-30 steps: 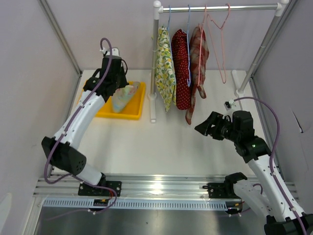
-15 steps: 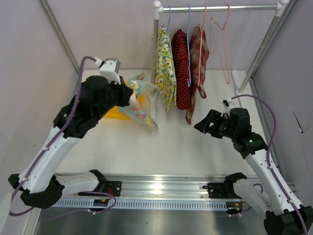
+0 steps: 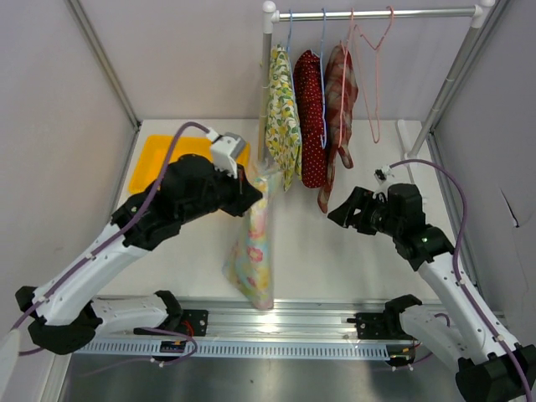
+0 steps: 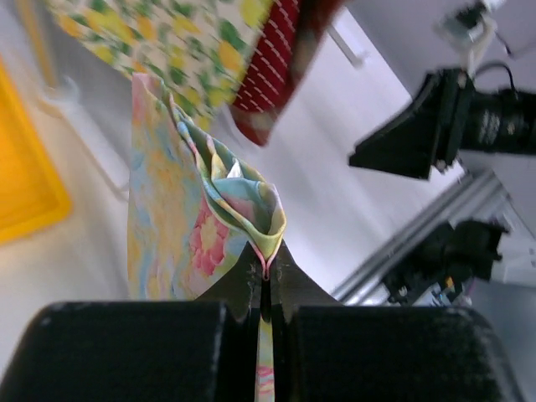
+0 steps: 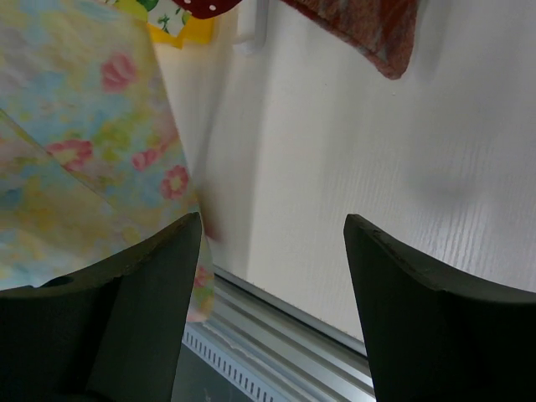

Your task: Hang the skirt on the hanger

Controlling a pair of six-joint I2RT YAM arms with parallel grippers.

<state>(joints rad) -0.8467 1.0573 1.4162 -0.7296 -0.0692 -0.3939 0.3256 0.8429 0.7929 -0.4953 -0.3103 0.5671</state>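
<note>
My left gripper [image 3: 249, 186] is shut on the top edge of a pastel floral skirt [image 3: 254, 243], which hangs down from it over the middle of the table. In the left wrist view the fabric fold [image 4: 251, 219] is pinched between the shut fingers [image 4: 265, 272]. My right gripper [image 3: 339, 214] is open and empty, to the right of the skirt; the skirt fills the left of its view [image 5: 75, 151]. An empty pink wire hanger [image 3: 375, 75] hangs on the rail [image 3: 377, 13] at the right.
Three garments hang on the rail: a yellow floral one [image 3: 283, 117], a red dotted one [image 3: 312, 117] and a plaid one [image 3: 339, 109]. An empty yellow tray [image 3: 155, 159] sits at the back left. The rack's posts [image 3: 265, 109] stand at the back.
My left arm has lifted the skirt out of the yellow tray and carried it right and toward the front, so it now hangs full length. The right gripper shifted slightly left.
</note>
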